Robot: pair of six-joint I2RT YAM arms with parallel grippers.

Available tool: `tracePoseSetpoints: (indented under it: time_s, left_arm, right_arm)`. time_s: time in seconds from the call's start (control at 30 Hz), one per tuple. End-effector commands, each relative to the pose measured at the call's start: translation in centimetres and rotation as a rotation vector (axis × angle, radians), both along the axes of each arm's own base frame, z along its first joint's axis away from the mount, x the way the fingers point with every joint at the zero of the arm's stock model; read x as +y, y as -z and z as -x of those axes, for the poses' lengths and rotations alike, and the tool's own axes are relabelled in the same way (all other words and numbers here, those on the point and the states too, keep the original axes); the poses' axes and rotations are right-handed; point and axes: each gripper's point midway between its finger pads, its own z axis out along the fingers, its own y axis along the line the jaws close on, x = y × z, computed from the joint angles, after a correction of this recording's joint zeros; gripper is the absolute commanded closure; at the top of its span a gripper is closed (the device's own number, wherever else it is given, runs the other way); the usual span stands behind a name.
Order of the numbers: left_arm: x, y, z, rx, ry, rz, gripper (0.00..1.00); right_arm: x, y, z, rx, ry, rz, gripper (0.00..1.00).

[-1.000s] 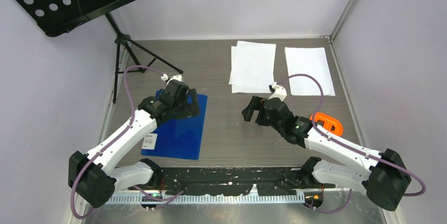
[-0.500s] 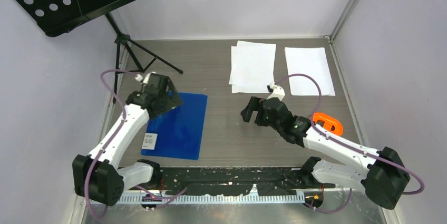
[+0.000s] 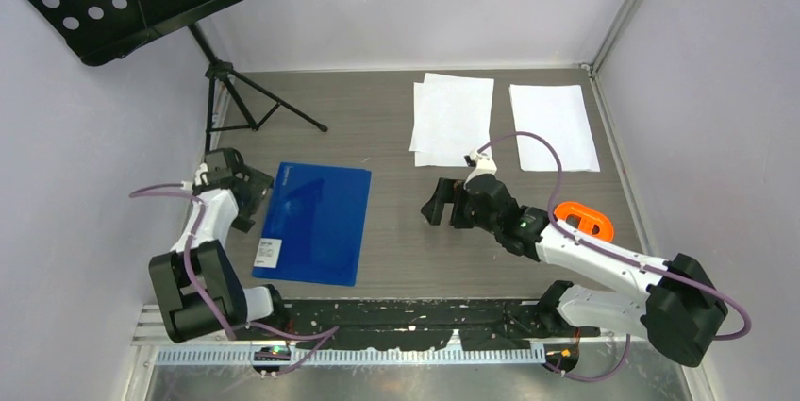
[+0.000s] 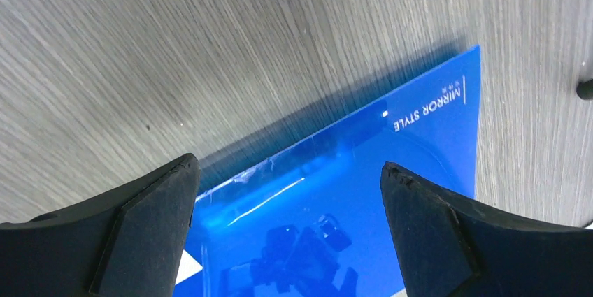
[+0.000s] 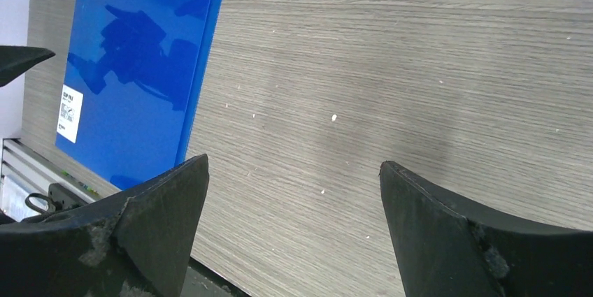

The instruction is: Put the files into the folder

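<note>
Pale walls [image 3: 425, 5] enclose a grey table [image 3: 396, 222] (wood-grained).

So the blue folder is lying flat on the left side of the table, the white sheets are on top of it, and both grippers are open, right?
Not quite. The files are not on the folder. They lie on the bare table at its far right, apart from it, as the top external view shows. The folder does lie flat on the left, and the left gripper and right gripper are both open.
</note>
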Motion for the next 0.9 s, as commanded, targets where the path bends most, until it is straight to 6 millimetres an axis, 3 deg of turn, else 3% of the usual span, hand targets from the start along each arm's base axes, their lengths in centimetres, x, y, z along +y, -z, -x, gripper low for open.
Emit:
tracePoseSetpoints:
  time_s: [0.0,0.17,0.3,0.47,0.63,0.87]
  left_arm:
    - [1.1,0.2,-2.4,-0.043,-0.049,0.010,0.00]
    - [-1.8,2.9,-2.4,0.065,-0.007,0.182,0.01]
    - [-4.8,3.0,-1.9,0.081,0.058,0.209,0.02]
    - [-10.8,2.7,-1.2,0.120,0.228,0.202,0.03]
    - [-17.1,3.0,0.8,0.159,0.371,0.212,0.03]
    - [-24.3,2.4,2.1,0.150,0.557,0.223,0.03]
  right_arm:
    - [0.7,-1.1,0.0,-0.056,-0.043,-0.043,0.03]
    - [0.5,-0.8,0.2,-0.063,-0.051,-0.033,0.03]
    - [0.3,-0.5,0.2,-0.069,-0.052,-0.022,0.03]
    - [0.3,0.6,0.2,-0.052,-0.050,-0.015,0.03]
    - [0.1,1.7,-0.3,-0.043,-0.020,-0.011,0.03]
    - [-1.7,4.6,-0.3,0.003,0.053,0.043,0.03]
